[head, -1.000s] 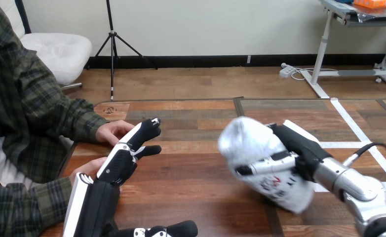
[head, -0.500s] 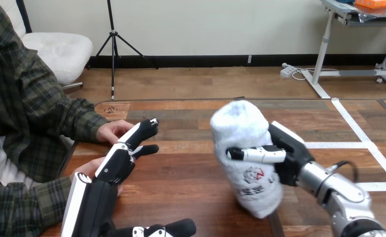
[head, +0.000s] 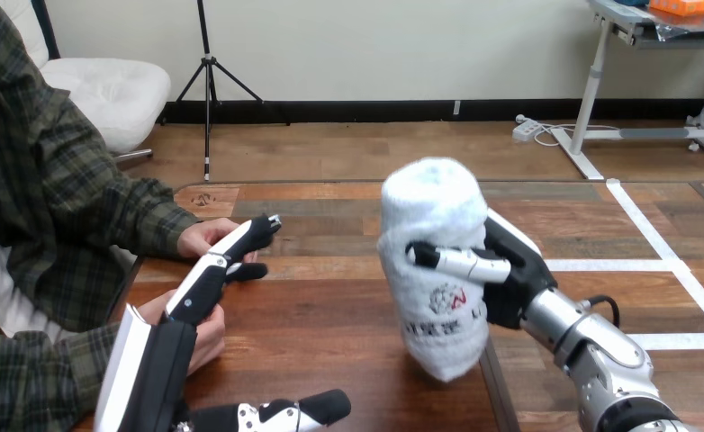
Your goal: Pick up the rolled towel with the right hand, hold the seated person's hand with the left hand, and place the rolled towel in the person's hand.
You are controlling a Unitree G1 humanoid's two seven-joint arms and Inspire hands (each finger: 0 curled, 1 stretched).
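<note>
Black with white shells, the left robot hand [head: 159, 369] is reaching in low at the left of the bench [head: 330, 315]. Its fingers [head: 231, 252] are lying straight and its thumb is sticking out wide along the near edge, curling round nothing. It is lying over the person's nearer hand [head: 206, 331], which is resting just beneath it; whether the two are touching cannot be told.

Further in, at centre right, the right robot hand [head: 510, 279] is gripping the rolled towel [head: 429, 216]. It is wrapping across the towel's front about halfway up and holding it nearly upright, and the lower end appears to be hanging clear of the wood. The towel is showing as a thick white roll of nubby cloth with a printed mark on its lower half, and it is bulging softly above the grip.

Beyond the left fingertips, the person's farther hand [head: 206, 236] is resting on the bench.

The pickup is looking done, and carrying the lifted towel is judged to be the step in hand. Doing it well is likely calling for keeping the left fingers and thumb open and clear of the person's hand while the right arm is carrying the towel leftward, low and steady.
</note>
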